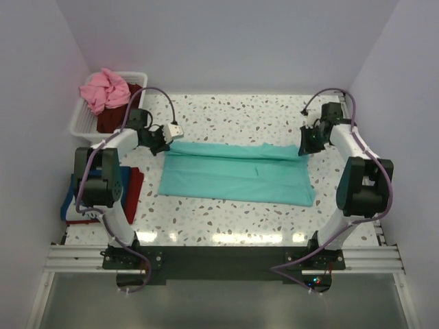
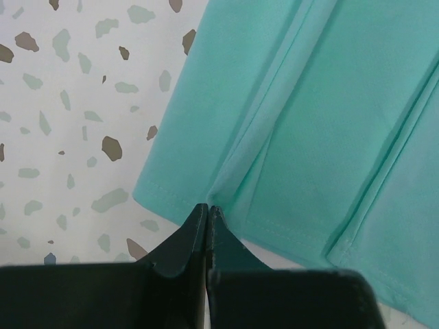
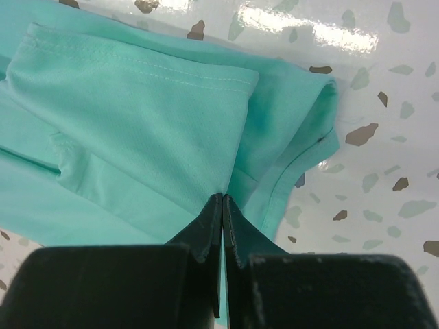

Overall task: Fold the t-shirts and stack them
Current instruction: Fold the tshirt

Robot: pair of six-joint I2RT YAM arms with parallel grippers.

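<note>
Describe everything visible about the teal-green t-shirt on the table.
The plain teal-green cloth t-shirt lies flat on the white speckled table, folded lengthwise into a long band running left to right, with soft creases and stitched hems. Thin, smooth knit. The shut left tool pinches its left far corner; the shut right tool pinches its right far corner.

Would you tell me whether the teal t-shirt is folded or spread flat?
Partly folded: the teal t-shirt lies as a long strip with overlapping layers along its far edge.
</note>
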